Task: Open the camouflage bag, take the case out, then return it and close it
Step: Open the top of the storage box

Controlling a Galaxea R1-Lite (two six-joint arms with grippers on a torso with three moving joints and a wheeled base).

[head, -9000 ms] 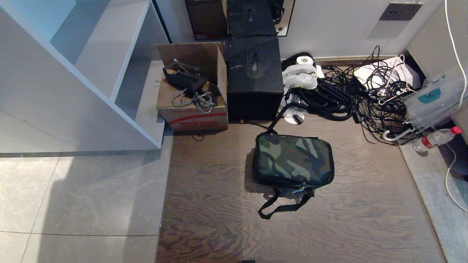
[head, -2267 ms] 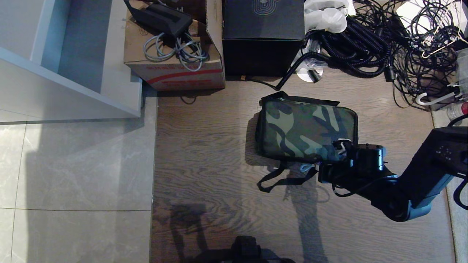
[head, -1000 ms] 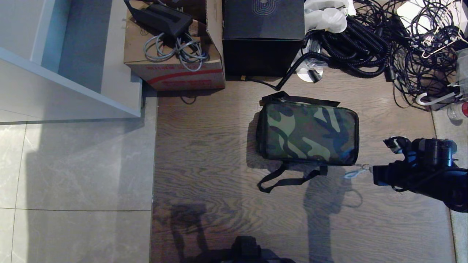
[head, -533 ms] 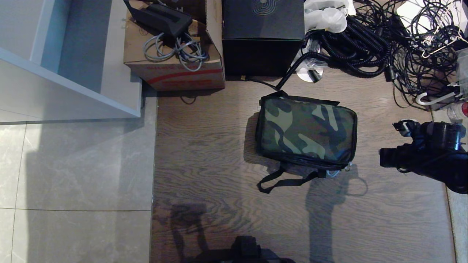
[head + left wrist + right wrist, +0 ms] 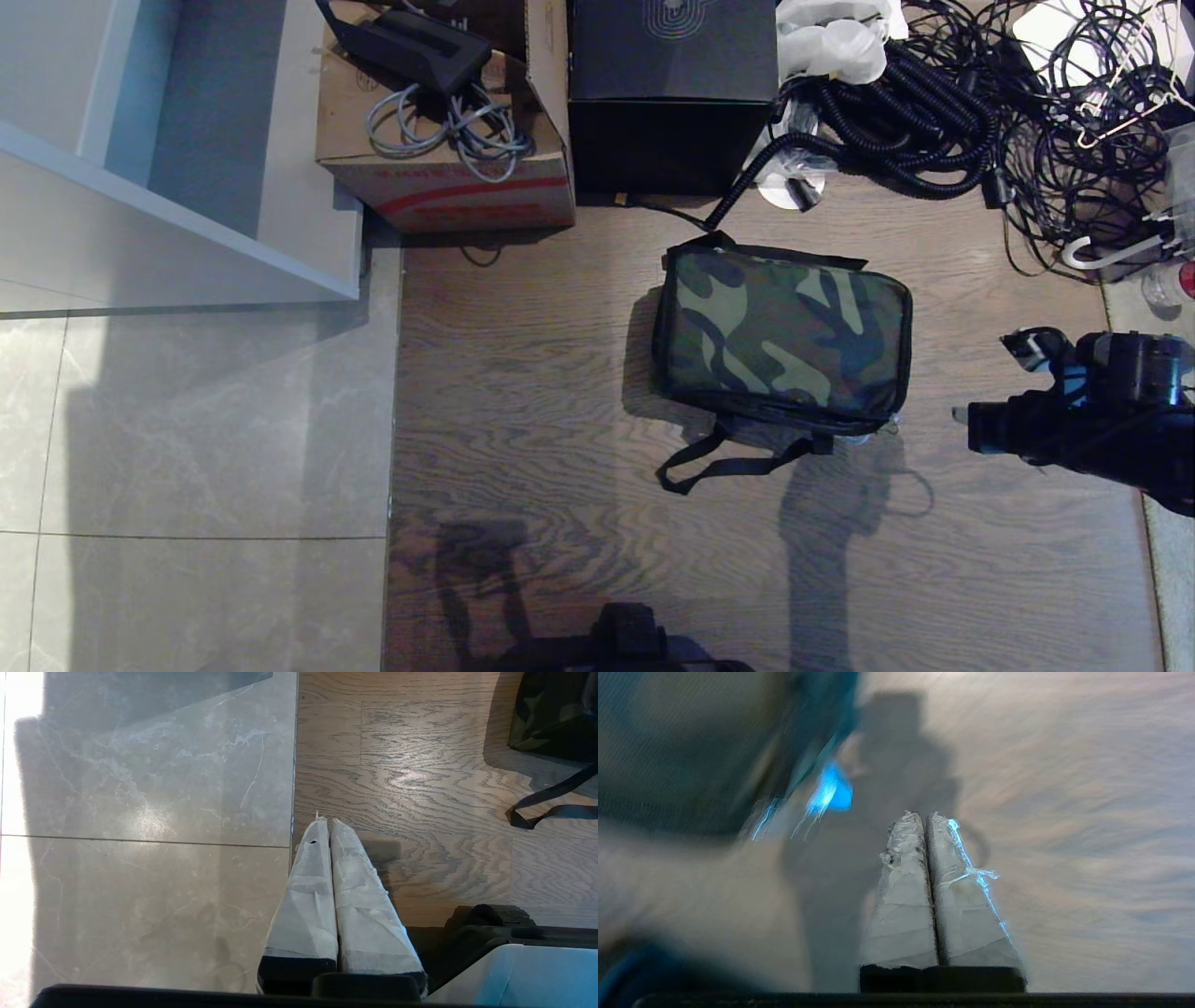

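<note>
Holding nothing, my right gripper [image 5: 962, 417] is pinched shut, with the camouflage bag [image 5: 782, 331] near its tips and still zipped. If I reach crooked, I may miss the tiny zip pull.

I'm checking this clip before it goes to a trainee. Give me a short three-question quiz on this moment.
1. True or false: the camouflage bag lies with its lid shut.
2. Which tool is beside the bag: A) the left tool B) the right tool?
3. Fill in: the right tool's fingers are pressed ____.

Key: 1 true. 2 B; it hangs clear of the bag, holding nothing; the left tool is parked over the floor seam. 3 together.
</note>
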